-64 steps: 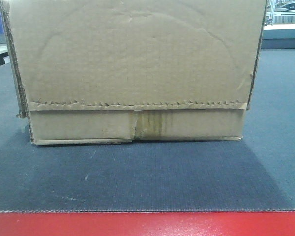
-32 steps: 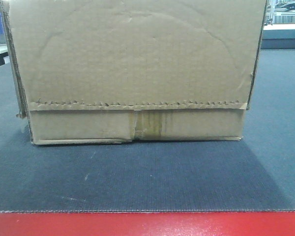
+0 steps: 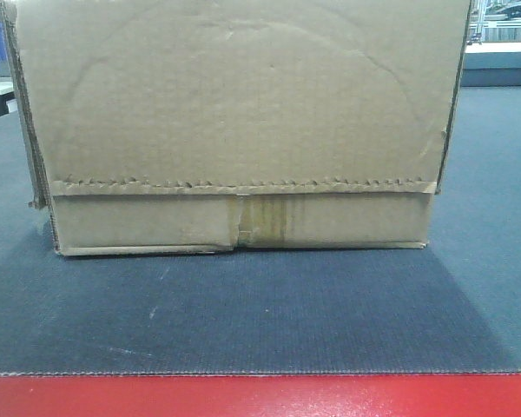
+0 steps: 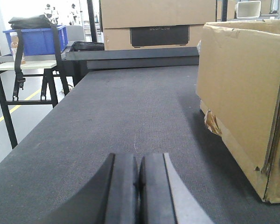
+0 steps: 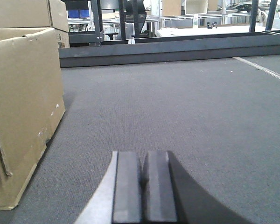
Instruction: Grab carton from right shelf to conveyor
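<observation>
On the conveyor (image 3: 243, 321), brown carton (image 3: 243, 122) with serrated flap edge

Left tool (image 4: 138, 186) fingers pressed together, right tool (image 5: 142, 186) likewise, both low, level

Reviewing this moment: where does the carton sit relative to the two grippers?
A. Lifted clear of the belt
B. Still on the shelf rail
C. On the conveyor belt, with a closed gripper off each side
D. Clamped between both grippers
C: the carton rests on the conveyor; the left gripper and right gripper are shut, beside it, not touching.
</observation>
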Motion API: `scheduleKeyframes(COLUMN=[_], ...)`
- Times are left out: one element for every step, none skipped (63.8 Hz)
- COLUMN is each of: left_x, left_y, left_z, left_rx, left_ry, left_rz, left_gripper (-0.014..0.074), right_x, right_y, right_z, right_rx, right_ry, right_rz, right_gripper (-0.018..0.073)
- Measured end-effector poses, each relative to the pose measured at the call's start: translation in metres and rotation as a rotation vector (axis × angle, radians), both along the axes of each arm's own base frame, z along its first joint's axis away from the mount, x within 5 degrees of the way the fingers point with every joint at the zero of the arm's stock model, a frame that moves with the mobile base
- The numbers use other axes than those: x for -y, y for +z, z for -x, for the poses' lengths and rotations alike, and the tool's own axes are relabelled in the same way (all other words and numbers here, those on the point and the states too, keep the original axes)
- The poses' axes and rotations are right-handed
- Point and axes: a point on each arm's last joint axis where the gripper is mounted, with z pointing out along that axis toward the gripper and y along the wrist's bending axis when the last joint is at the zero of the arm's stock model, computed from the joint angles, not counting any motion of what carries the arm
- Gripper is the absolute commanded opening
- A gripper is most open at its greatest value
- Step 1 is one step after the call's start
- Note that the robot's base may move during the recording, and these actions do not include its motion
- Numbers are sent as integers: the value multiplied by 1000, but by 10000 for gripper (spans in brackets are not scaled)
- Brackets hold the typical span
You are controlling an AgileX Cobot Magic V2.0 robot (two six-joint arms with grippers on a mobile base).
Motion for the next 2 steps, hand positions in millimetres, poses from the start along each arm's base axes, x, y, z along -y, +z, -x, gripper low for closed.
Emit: scheduleKeyframes(left_x=[0,0], left_y=[0,0], left_z=[0,0], left_rx=[0,0], left_ry=[0,0], left_rz=[0,0], left_gripper=[2,2], right_x=[0,0], right_y=[0,0], right_z=[0,0], right_rx=[0,0], right_ry=[0,0], right_rz=[0,0], right_gripper=[-69,-69])
